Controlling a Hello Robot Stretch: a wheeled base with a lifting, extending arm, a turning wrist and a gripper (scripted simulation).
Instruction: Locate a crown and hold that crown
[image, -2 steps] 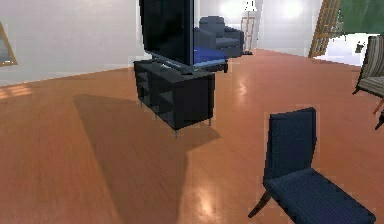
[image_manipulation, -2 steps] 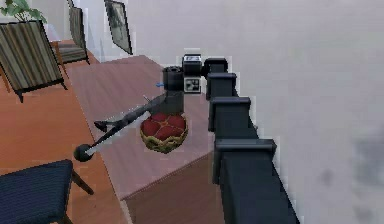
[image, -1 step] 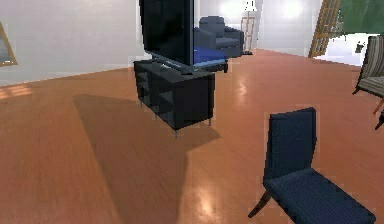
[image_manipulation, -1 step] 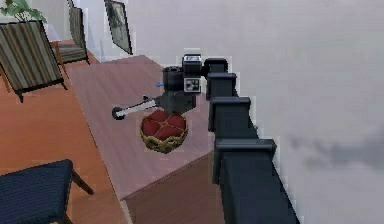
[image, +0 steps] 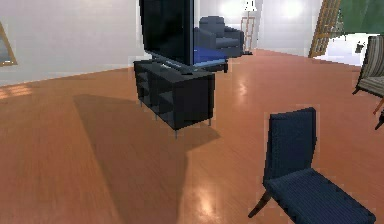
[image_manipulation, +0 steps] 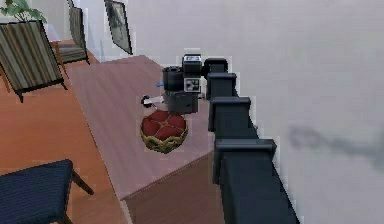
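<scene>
On the table (image_manipulation: 115, 95), the red-and-gold crown (image_manipulation: 165, 131) sits near the arm (image_manipulation: 235, 135); can't tell whether the jaws hold anything.

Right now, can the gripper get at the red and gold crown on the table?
Probably yes: the gripper shows close to the crown, with only bare table between them, though the arm may need pulling back a little.

Forward view: the camera faces ahead and somewhat down across a wooden floor (image: 90, 170). A TV stand (image: 178, 92) stands at middle distance and a blue chair (image: 300, 165) close at lower right.

Arm side view: the camera looks down sidelong onto a table (image_manipulation: 110, 100) close below, along the arm (image_manipulation: 240, 165), with the wall just beyond.

Shared: the blue chair (image_manipulation: 35, 190) at the arm side view's lower left.
</scene>
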